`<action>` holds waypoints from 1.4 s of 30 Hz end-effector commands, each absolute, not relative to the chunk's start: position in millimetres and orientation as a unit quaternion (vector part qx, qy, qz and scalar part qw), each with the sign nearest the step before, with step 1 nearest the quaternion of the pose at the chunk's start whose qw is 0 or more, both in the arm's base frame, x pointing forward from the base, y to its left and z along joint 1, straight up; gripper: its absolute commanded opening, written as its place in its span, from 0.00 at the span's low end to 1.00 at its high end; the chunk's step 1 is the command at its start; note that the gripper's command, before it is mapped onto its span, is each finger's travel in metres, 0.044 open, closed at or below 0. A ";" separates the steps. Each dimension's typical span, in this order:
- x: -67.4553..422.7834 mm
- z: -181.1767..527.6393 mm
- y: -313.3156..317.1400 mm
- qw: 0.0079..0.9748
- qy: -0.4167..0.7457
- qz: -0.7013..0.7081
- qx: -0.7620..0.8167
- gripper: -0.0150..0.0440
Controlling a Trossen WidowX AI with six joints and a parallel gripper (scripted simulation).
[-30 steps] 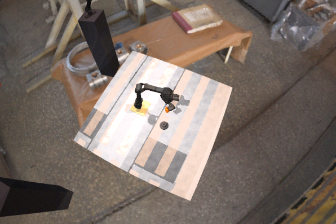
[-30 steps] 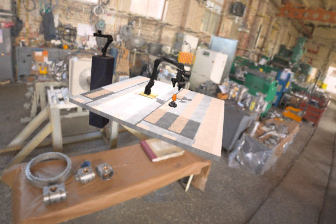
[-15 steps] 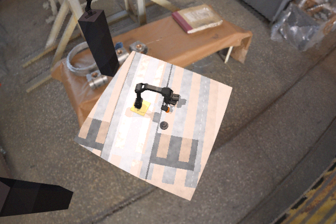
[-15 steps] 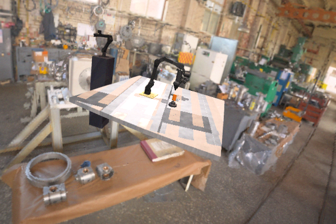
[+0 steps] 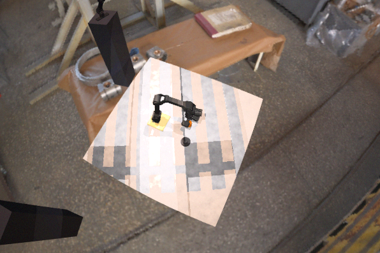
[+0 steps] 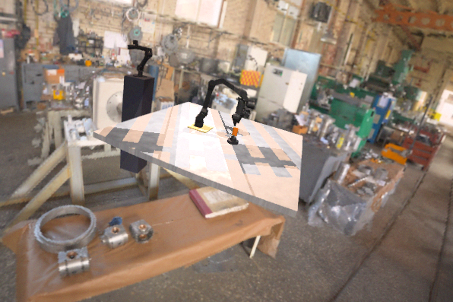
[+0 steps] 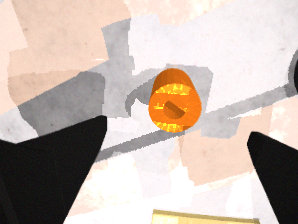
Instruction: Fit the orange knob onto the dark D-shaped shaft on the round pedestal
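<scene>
Knob (image 7: pixel 174 100) stands on the bench (image 7: pixel 60 45), right under your wide-open, empty end effector (image 7: pixel 176 165). Go straight down, keep it in the middle, then squeeze its round sides gently

Glossy orange plastic-looking knob (image 7: pixel 174 101) on a matt, patchy painted tabletop (image 7: pixel 60 60).
</scene>
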State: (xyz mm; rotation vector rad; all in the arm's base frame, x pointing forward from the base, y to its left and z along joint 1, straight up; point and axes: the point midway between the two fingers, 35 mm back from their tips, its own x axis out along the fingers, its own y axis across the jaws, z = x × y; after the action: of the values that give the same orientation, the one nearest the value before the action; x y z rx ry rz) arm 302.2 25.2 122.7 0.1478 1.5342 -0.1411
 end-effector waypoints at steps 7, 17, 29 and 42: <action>303.7 104.2 25.2 0.715 0.693 -0.067 0.067 1.00; 305.6 88.0 25.4 0.715 0.693 -0.067 0.067 1.00; 306.6 68.6 25.5 0.715 0.693 -0.067 0.067 1.00; 306.1 48.0 25.5 0.715 0.693 -0.067 0.067 1.00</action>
State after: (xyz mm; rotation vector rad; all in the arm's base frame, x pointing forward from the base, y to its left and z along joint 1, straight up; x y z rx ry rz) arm 307.9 26.1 55.4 0.1490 1.5249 -0.1399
